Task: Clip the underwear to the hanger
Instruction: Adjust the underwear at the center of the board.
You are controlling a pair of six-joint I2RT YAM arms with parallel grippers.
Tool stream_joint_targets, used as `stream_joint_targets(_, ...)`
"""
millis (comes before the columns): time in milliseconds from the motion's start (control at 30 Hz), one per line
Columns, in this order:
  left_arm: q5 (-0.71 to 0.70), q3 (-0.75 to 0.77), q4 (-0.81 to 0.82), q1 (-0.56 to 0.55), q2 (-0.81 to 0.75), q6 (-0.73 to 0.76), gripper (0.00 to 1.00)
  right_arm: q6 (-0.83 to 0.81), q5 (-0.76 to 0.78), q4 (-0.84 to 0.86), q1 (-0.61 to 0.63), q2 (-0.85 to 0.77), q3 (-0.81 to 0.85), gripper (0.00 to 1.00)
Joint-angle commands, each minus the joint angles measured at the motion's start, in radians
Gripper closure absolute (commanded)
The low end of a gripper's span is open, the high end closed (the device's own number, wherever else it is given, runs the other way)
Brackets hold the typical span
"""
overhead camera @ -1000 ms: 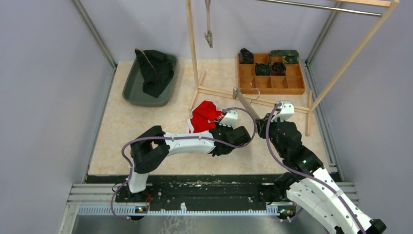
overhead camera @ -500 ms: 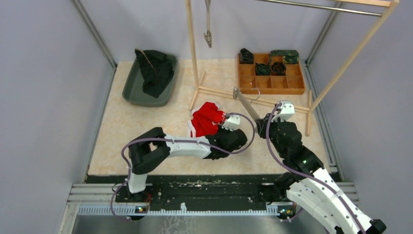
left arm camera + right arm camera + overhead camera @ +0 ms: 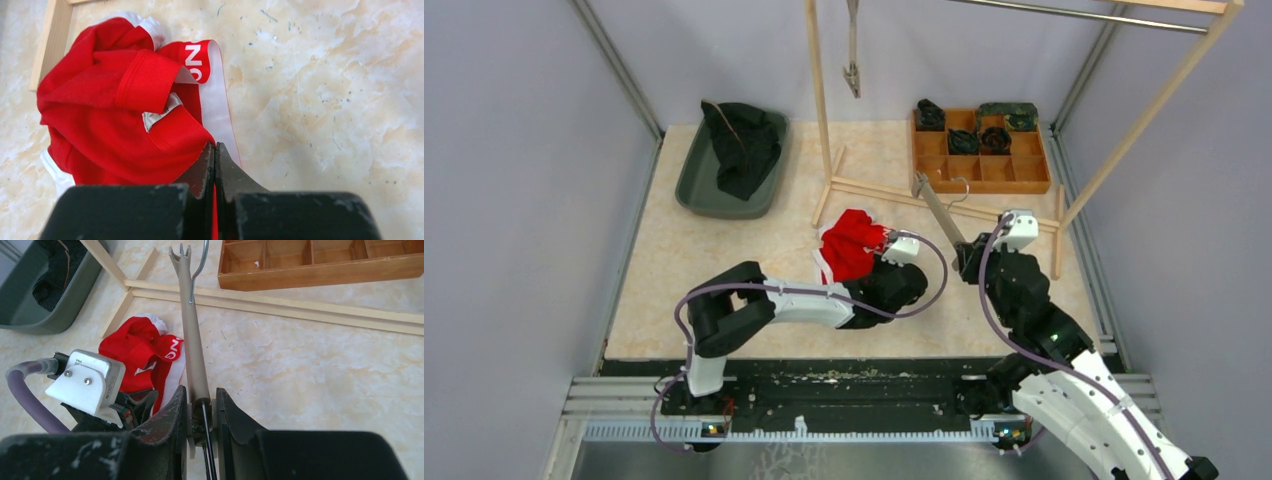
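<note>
The left gripper (image 3: 215, 150) is clenched on the near edge of the red underwear (image 3: 115, 100), its fingers pressed together with a sliver of red cloth caught between them. The garment lies crumpled on the table (image 3: 724, 260), just in front of the wooden rack's foot (image 3: 874, 190), its white waistband curling along the right side. Compared with a second ago, the left wrist has drawn back a little toward the arm bases and the forearm has folded lower. The underwear now sits bunched slightly nearer the gripper, and more of it shows. The right gripper (image 3: 199, 400) grasps the hanger (image 3: 192, 340) by the near end of its grey bar, one finger on each side. The bar points away toward the rack's foot, and its clip and wire hook sit over the wooden rail, close to the compartment tray (image 3: 984, 187). Since the earlier frames the right wrist has shifted a touch to the right. The hanger's far end has swung with it, closer to the tray and further from the underwear. Hanger and underwear are apart.
</note>
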Motion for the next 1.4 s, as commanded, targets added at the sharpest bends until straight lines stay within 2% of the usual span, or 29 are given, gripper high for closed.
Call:
stream_joint_targets(0, -0.028, -0.013, 0.108, 0.014, 0.003, 0.046, 1.0, 0.017, 0.032, 0.042, 0.0, -0.027, 0.023, 1.0)
stream_joint_targets(400, 0.015, -0.055, 0.339, 0.03, 0.056, 0.144, 1.0, 0.023, 0.054, 0.037, -0.001, -0.049, 0.019, 1.0)
stream_joint_targets(567, 0.05, -0.05, 0.372, 0.041, 0.08, 0.155, 1.0, 0.025, 0.056, 0.033, 0.0, -0.052, 0.021, 1.0)
stream_joint_targets(700, 0.079, -0.051, 0.37, 0.062, 0.09, 0.142, 0.93, 0.025, 0.055, 0.032, -0.001, -0.053, 0.021, 1.0)
stream_joint_targets(800, 0.092, -0.05, 0.356, 0.074, 0.094, 0.131, 0.85, 0.025, 0.054, 0.034, -0.001, -0.053, 0.02, 1.0)
stream_joint_targets(833, 0.092, -0.05, 0.351, 0.077, 0.095, 0.132, 0.76, 0.024, 0.054, 0.035, 0.0, -0.052, 0.021, 1.0)
stream_joint_targets(900, 0.086, -0.053, 0.357, 0.078, 0.089, 0.141, 0.49, 0.025, 0.053, 0.035, -0.001, -0.052, 0.018, 1.0)
stream_joint_targets(1000, 0.078, -0.061, 0.378, 0.079, 0.065, 0.169, 0.22, 0.024, 0.052, 0.037, 0.0, -0.048, 0.017, 1.0)
stream_joint_targets(1033, 0.076, -0.064, 0.387, 0.079, 0.053, 0.179, 0.15, 0.025, 0.051, 0.035, -0.001, -0.047, 0.016, 1.0)
stream_joint_targets(1267, 0.075, -0.111, 0.413, 0.077, -0.116, 0.231, 0.09, 0.022, 0.047, 0.043, -0.001, -0.038, 0.012, 1.0)
stream_joint_targets(1367, 0.091, -0.13, 0.352, 0.077, -0.222, 0.201, 0.09, 0.024, 0.041, 0.045, -0.001, -0.021, 0.011, 1.0)
